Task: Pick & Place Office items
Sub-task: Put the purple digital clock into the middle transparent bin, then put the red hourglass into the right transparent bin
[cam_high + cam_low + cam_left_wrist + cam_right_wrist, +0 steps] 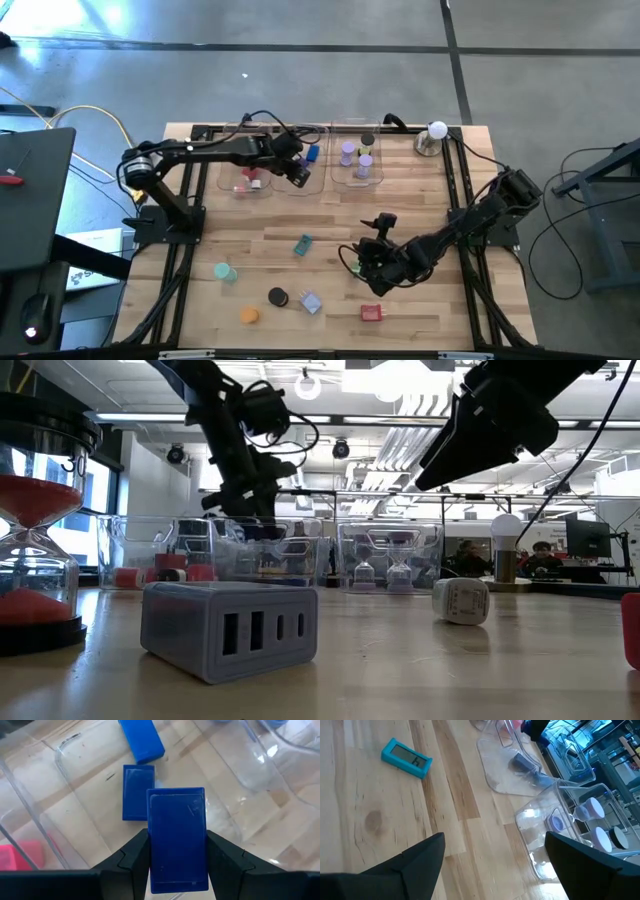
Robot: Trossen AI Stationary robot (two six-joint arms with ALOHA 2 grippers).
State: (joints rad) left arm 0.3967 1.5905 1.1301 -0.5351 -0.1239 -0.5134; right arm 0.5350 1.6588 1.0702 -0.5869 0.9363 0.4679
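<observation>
My left gripper reaches over the middle clear tray at the table's far side, shut on a dark blue block. Two more blue blocks lie flat on that tray's floor. My right gripper hangs open and empty over the table's near middle. Loose office items lie on the wood: a teal piece with a display, a teal piece, a black disc, an orange piece, a pale block and a red block. My left gripper pinches the dark blue block by its two long sides between the two fingers. The fingers come slanting down from the table's far left and lie along the block's length. The block juts past the fingertips over the tray's inside.
A left tray holds red pieces, a right tray purple ones and a black disc. A white ball on a metal base stands at the far right. Black frame rails run along the table's sides.
</observation>
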